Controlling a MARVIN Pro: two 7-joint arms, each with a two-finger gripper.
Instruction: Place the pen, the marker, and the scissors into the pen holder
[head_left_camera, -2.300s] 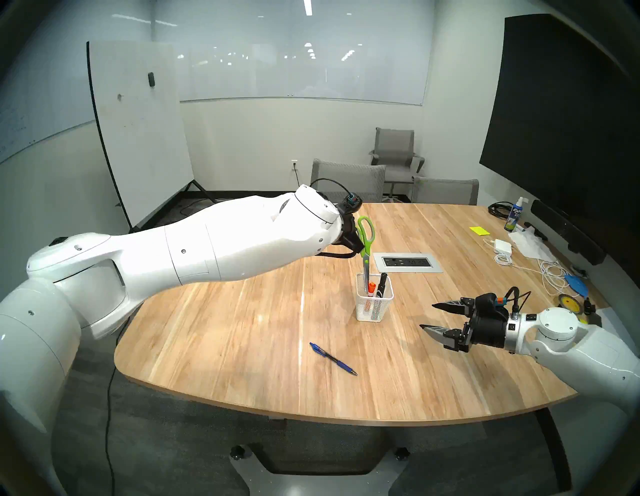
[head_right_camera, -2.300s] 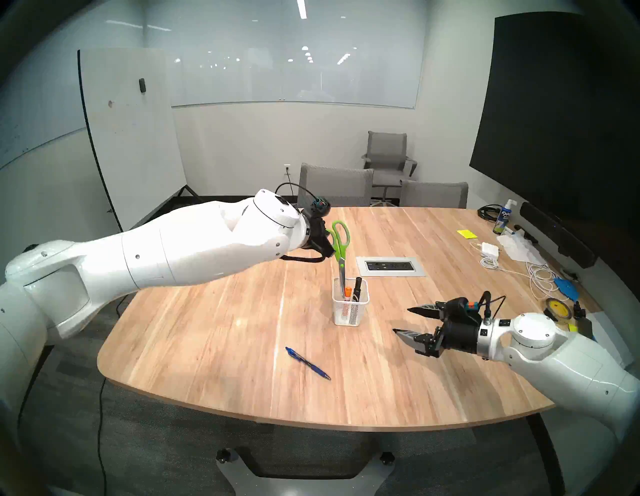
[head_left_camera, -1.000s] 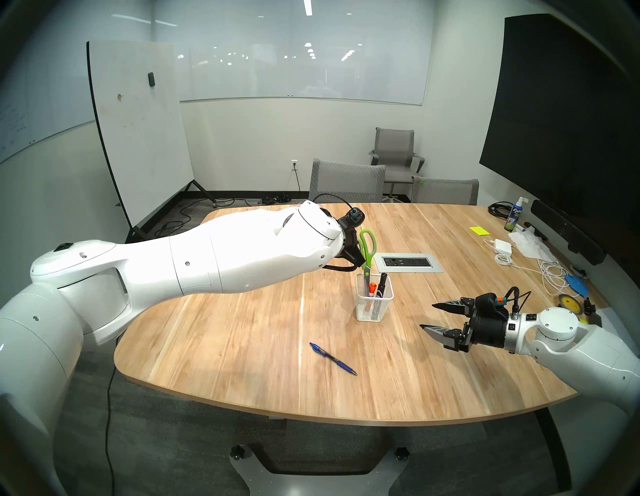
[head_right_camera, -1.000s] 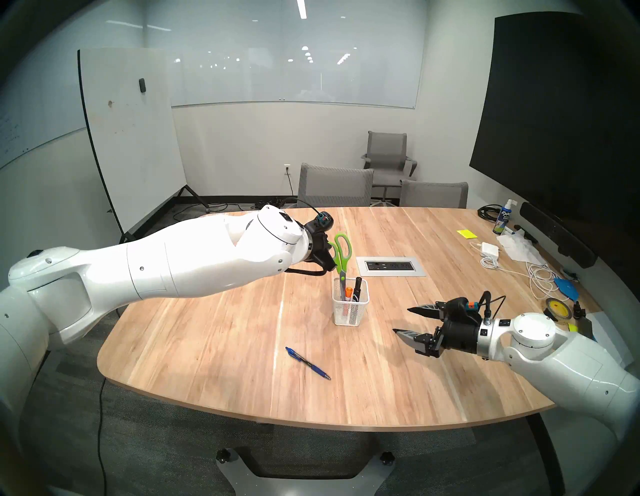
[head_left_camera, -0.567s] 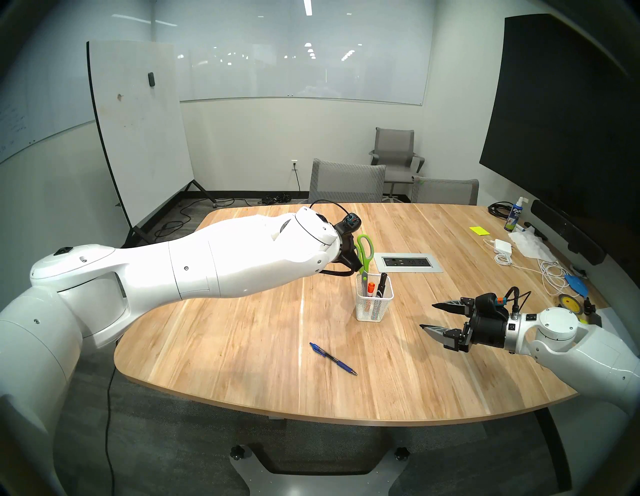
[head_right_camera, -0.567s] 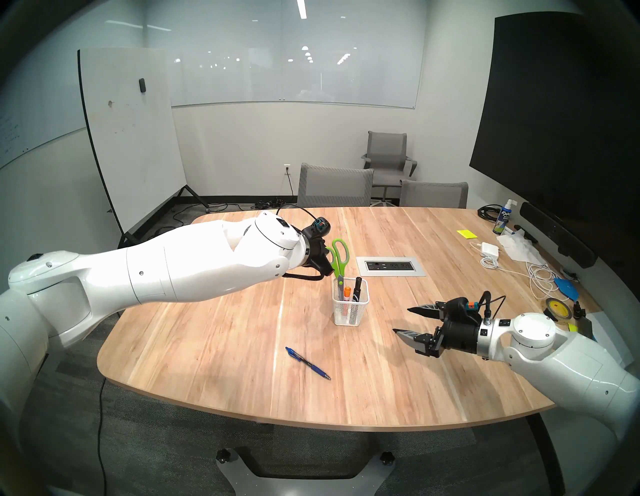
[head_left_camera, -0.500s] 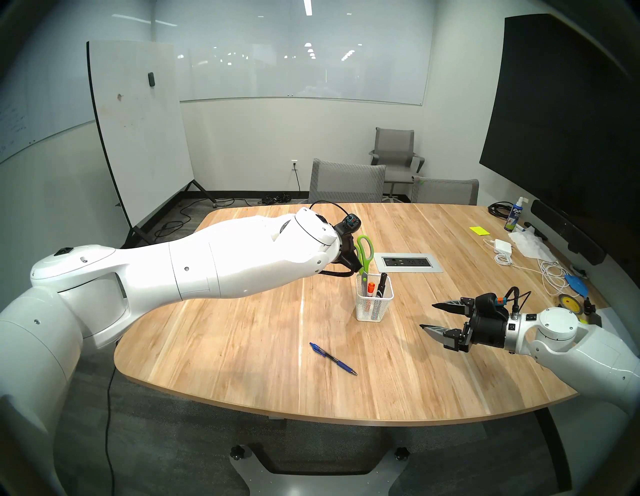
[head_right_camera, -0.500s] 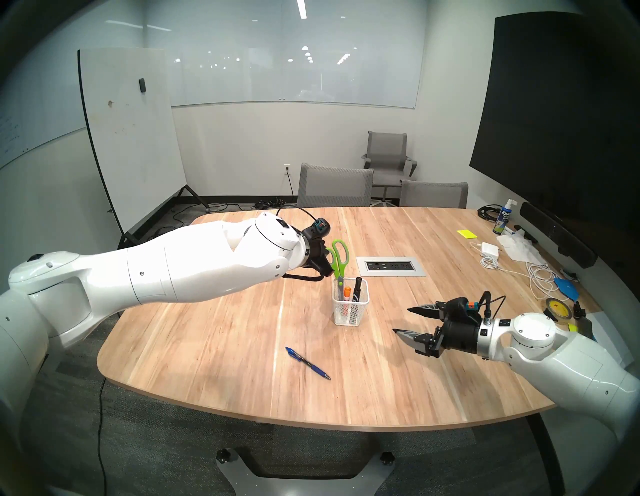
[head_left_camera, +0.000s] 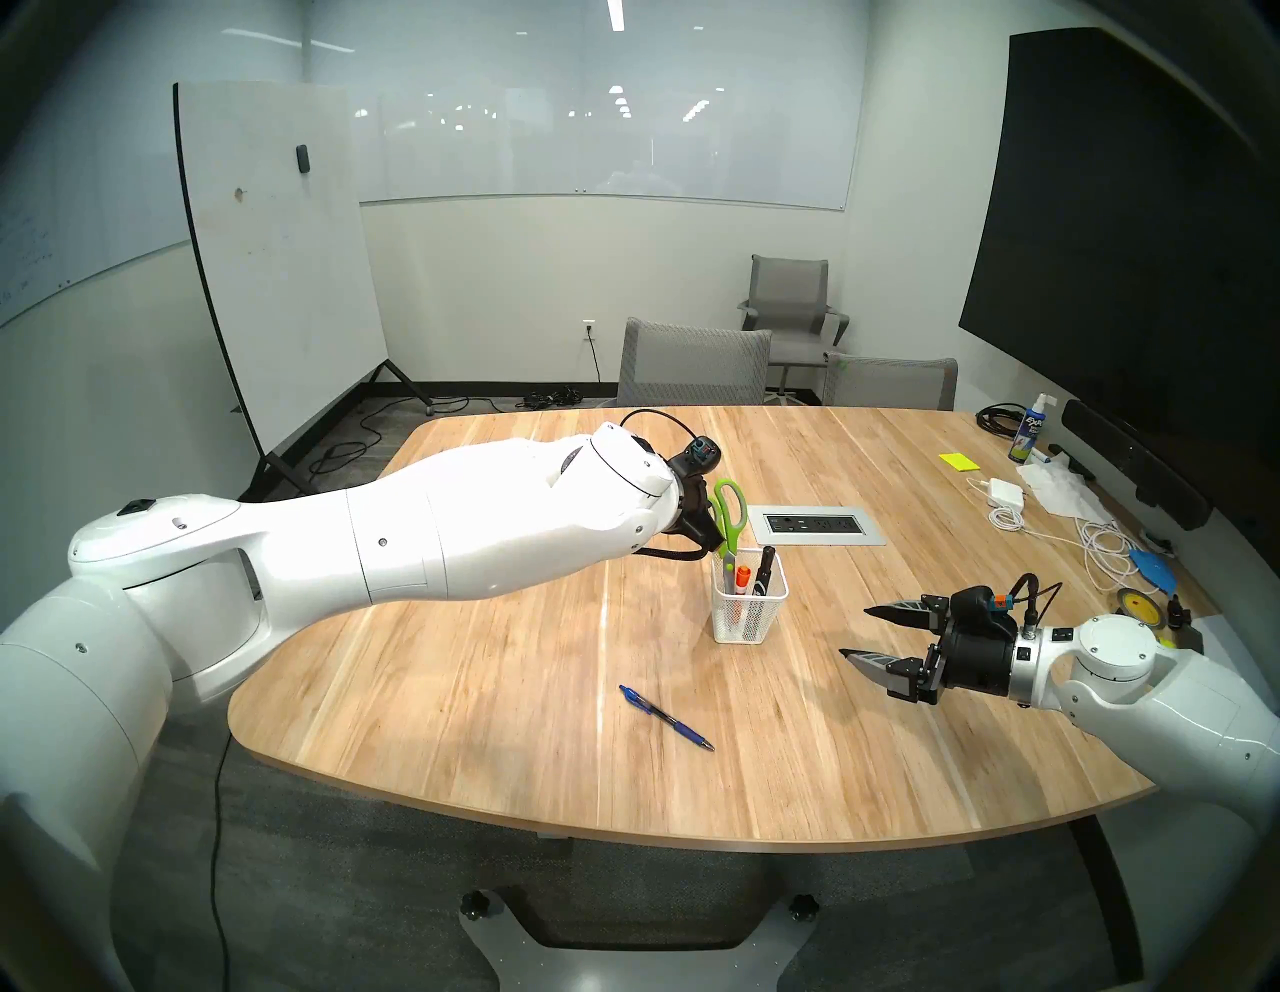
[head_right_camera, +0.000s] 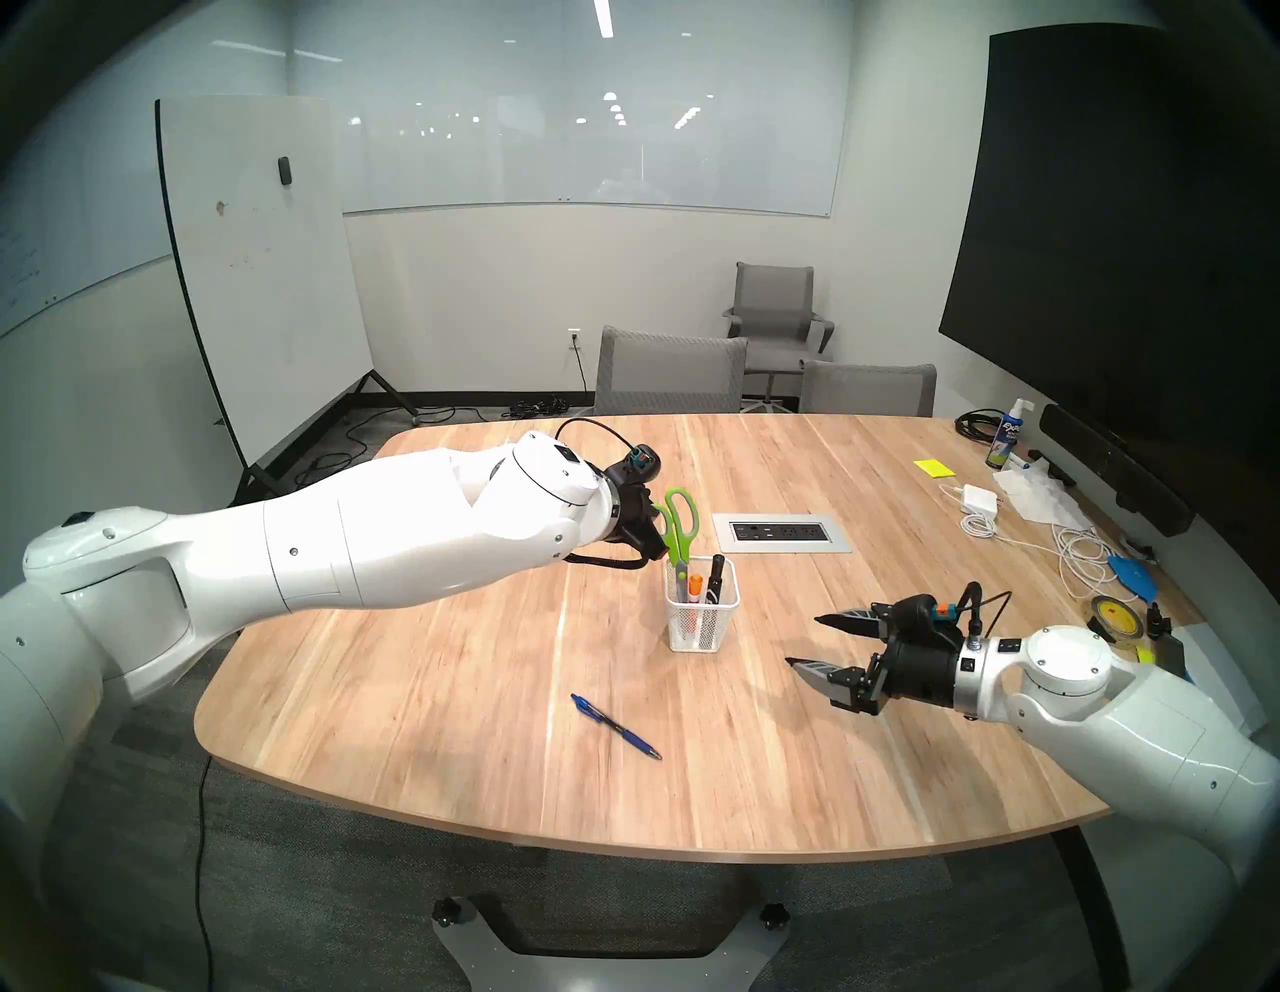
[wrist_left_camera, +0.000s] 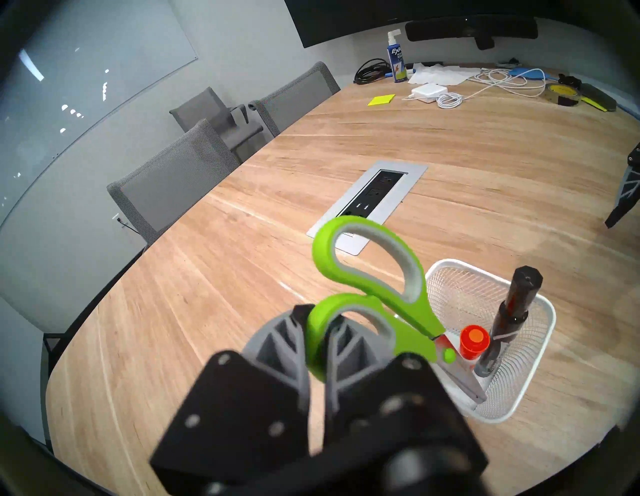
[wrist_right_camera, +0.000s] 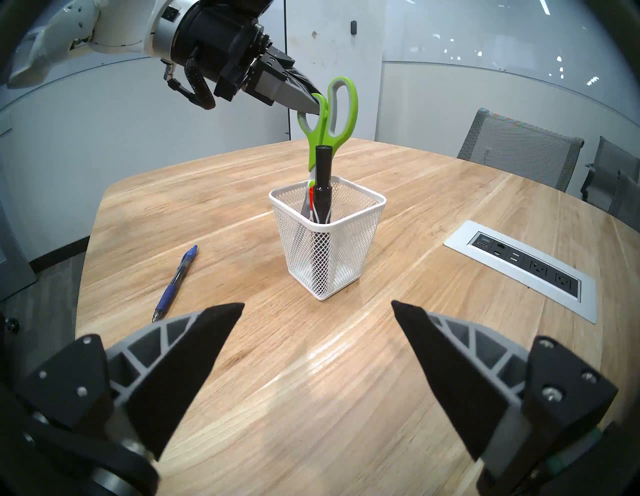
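The left claw (wrist_right_camera: 311, 105) is clamped on the smaller handle loop of the scissors (head_left_camera: 731, 516), its two fingers (wrist_left_camera: 277, 350) pressed together on the lime-green ring. The scissors hang nearly upright, handles up, with the silver blades down inside the pen holder (head_left_camera: 750, 608), at its left side. In the left wrist view the blades lean against the inside of the mesh wall.

The pen holder stands on the wooden bench (head_left_camera: 485, 658), near its middle, just this side of the grey power outlet panel (head_left_camera: 816, 524). A black marker (head_left_camera: 764, 569) stands in the holder at its right side, its top above the rim, and an orange-capped marker (head_left_camera: 742, 578) stands between it and the scissor blades.

The pen (head_left_camera: 666, 718) lies flat on the bench, well apart from the holder, nearer the front edge and a little to the left, its silver tip pointing right and toward the near edge.

The right claw (head_left_camera: 853, 634) hovers over the bench to the right of the holder, its fingers spread wide apart and holding nothing.
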